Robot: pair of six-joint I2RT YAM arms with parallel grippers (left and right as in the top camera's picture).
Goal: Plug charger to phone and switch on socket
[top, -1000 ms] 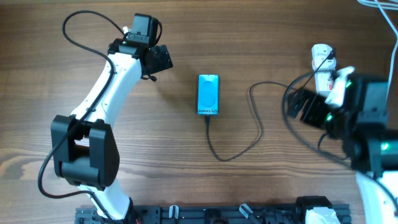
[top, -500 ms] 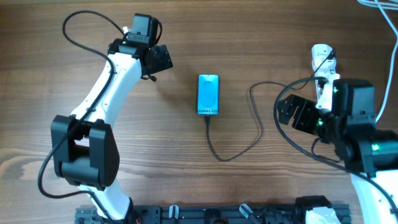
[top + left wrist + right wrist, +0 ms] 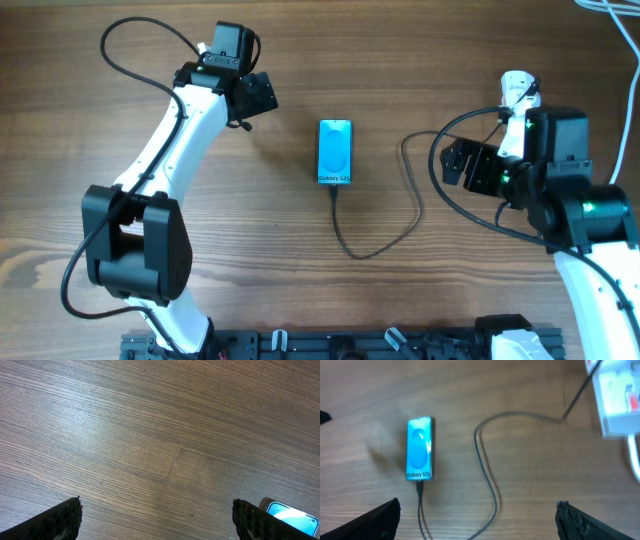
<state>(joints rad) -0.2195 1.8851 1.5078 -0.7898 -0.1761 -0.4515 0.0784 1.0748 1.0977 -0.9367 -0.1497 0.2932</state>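
The phone [image 3: 335, 152] lies flat in the middle of the wooden table [image 3: 420, 60], its cyan screen lit and a black "Galaxy" line at its near end. The charger [image 3: 352, 250], a thin black cable, meets that end. In the right wrist view its plug tip [image 3: 420, 486] looks seated in the port, though the blur leaves this uncertain. From there the cable loops out and back toward the socket [image 3: 513, 86], a white power strip at the far right, partly hidden by the right arm. The plugging step therefore looks finished and the socket's switch is the step in hand. Whether the red-marked switch [image 3: 631, 404] is already on cannot be told. The right gripper [image 3: 450, 165] hangs just beside the socket but faces the phone, jaws spread wide and empty. The left gripper [image 3: 265, 95] hovers over bare wood well left of the phone, also wide open and empty. The next move likely calls for the right gripper to turn toward the socket and press the switch with one fingertip, without snagging the cable under the arm.
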